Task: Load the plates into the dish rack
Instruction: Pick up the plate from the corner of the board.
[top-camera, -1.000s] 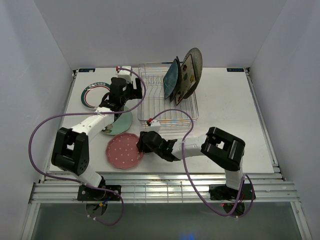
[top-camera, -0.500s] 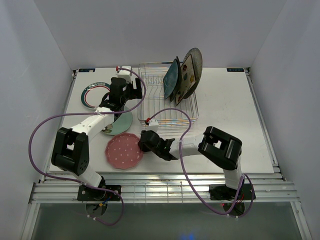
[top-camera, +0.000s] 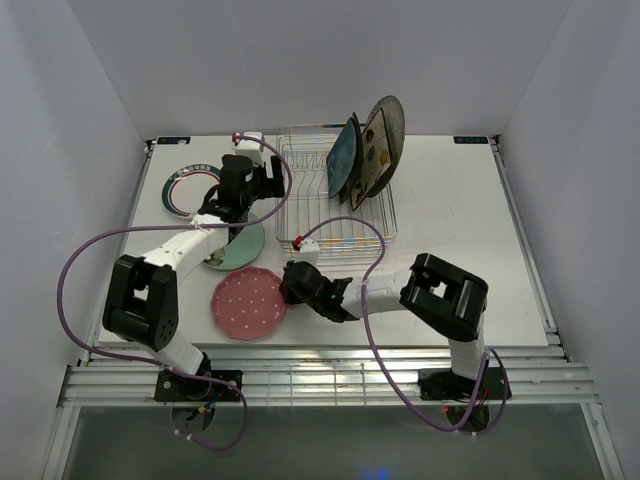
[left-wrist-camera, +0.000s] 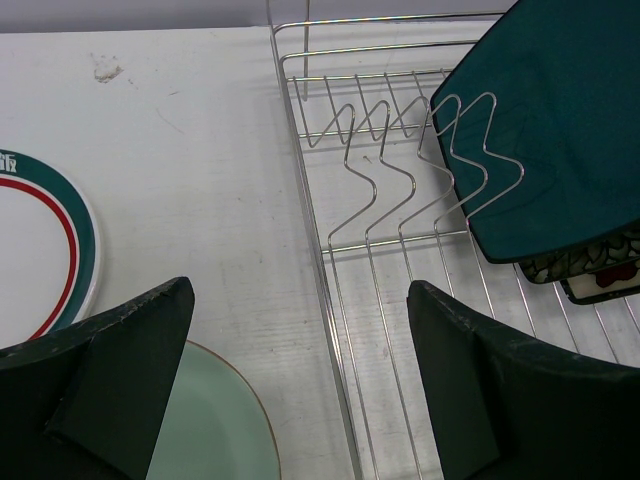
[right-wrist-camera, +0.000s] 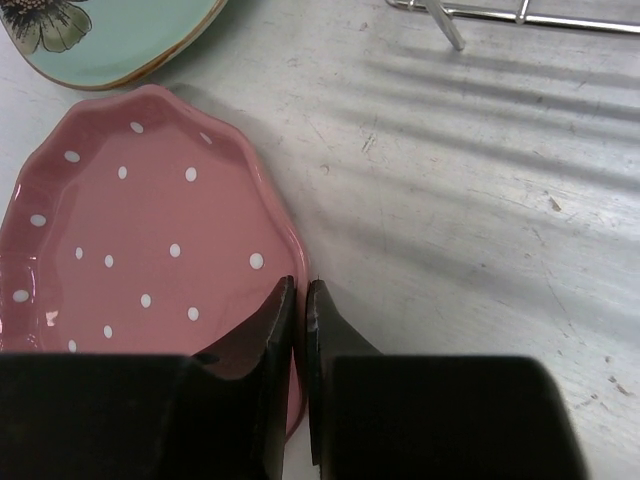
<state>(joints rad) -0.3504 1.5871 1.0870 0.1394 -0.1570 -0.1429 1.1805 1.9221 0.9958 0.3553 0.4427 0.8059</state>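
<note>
Just in front of the rack (top-camera: 300, 176), your right gripper (right-wrist-camera: 300, 300) is closed, seemingly pinching the pink plate (right-wrist-camera: 140, 240) by its right rim. Left of the rack, your left gripper (left-wrist-camera: 300, 290) hangs wide open above the mint plate (top-camera: 242, 246). The teal plate (top-camera: 343, 158) stands near the middle of the rack's far half.

The right gripper (right-wrist-camera: 300, 300) comes up from 6 o'clock with its two dark fingers pressed nearly together on the wavy right rim of the pink plate (right-wrist-camera: 140, 240), one finger over the plate and the other on its outer side. That white-dotted plate lies flat across the 8 to 10 o'clock side of the scuffed white table (right-wrist-camera: 480, 210). At 11 o'clock sits the edge of a mint plate (right-wrist-camera: 130, 40) with a dark flower, apart from the pink one, and at 1 o'clock a wire of the rack (right-wrist-camera: 520, 17).
</note>
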